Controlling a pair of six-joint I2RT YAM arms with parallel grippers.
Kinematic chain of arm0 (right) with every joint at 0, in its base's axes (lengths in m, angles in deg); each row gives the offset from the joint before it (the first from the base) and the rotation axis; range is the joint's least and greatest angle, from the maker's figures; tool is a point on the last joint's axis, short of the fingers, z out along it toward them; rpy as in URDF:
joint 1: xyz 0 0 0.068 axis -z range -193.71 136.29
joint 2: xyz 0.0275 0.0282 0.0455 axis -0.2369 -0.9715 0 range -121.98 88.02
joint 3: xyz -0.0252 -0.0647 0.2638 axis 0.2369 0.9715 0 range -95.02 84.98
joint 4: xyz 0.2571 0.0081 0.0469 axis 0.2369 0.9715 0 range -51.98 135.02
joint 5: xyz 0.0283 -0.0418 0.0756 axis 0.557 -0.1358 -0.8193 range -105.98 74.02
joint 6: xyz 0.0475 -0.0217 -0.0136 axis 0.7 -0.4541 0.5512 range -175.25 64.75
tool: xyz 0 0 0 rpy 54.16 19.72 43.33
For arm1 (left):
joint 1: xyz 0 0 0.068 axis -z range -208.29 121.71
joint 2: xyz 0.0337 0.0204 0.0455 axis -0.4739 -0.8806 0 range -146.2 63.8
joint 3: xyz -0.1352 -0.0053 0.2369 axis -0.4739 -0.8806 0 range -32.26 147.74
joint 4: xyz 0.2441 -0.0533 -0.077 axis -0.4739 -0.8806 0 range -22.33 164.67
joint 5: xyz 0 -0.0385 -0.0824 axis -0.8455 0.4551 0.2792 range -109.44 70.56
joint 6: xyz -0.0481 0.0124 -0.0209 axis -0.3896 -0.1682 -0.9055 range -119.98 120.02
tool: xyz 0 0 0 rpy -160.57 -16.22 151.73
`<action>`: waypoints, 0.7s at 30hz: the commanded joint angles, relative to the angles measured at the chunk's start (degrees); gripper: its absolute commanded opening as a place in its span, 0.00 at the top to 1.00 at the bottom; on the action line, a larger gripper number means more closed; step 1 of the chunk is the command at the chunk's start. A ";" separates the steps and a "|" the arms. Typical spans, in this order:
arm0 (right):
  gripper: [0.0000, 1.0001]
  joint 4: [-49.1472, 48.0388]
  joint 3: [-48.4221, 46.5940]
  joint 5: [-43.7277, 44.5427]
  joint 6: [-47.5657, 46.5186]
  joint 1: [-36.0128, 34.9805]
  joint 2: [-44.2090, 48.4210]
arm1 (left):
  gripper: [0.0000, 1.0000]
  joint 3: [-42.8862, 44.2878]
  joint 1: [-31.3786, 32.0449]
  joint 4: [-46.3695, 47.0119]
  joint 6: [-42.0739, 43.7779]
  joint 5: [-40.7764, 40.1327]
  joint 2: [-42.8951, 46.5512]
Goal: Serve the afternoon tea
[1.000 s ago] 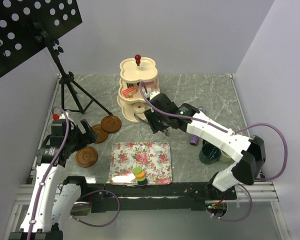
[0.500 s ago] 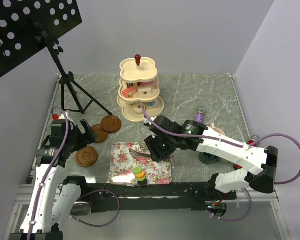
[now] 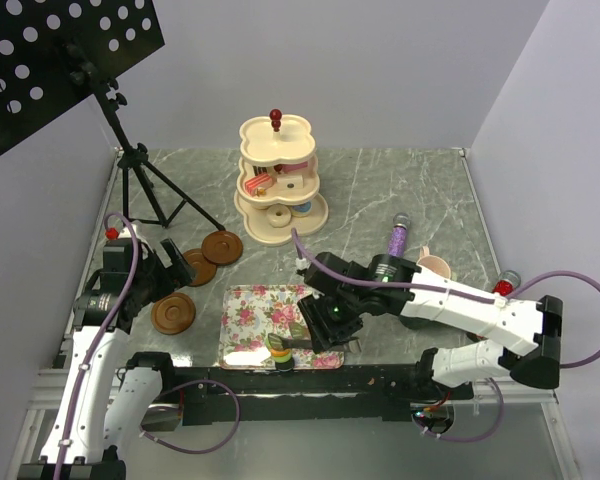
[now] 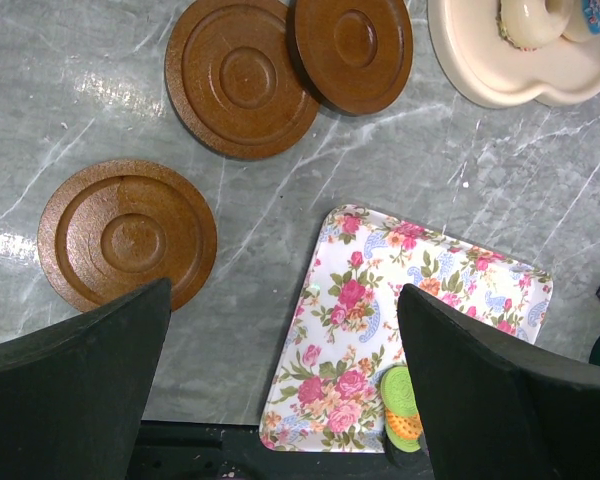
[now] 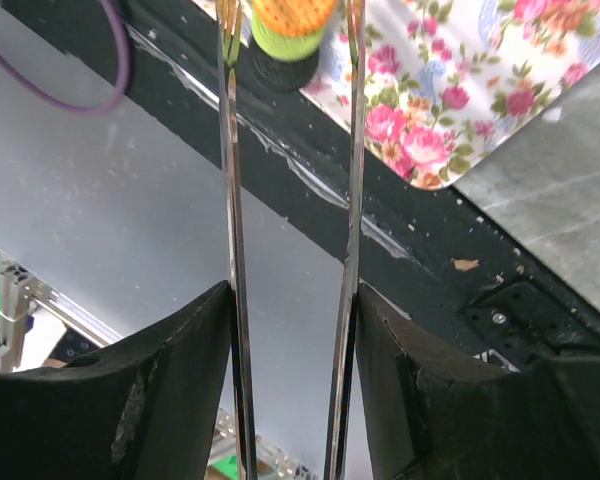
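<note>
A stack of green and orange macarons stands at the near edge of the floral tray. My right gripper holds metal tongs, whose two blades straddle the macaron stack. My left gripper is open and empty above the brown saucers; the left wrist view shows them and the tray. The cream three-tier stand holds a doughnut and cake pieces. A pink mug sits on the right.
A purple microphone lies beside the pink mug. A black music stand rises at the back left, its legs near the saucers. White walls close in the table at the back and on both sides.
My right arm has swung from the tiered stand towards me, across the tray, to the macaron stack at the near edge. The left arm has not moved.
</note>
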 commanded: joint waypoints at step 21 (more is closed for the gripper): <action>0.43 -1.43 -6.96 4.02 0.37 -3.33 -8.05 | 0.00 0.16 -0.24 1.19 0.94 1.31 -1.82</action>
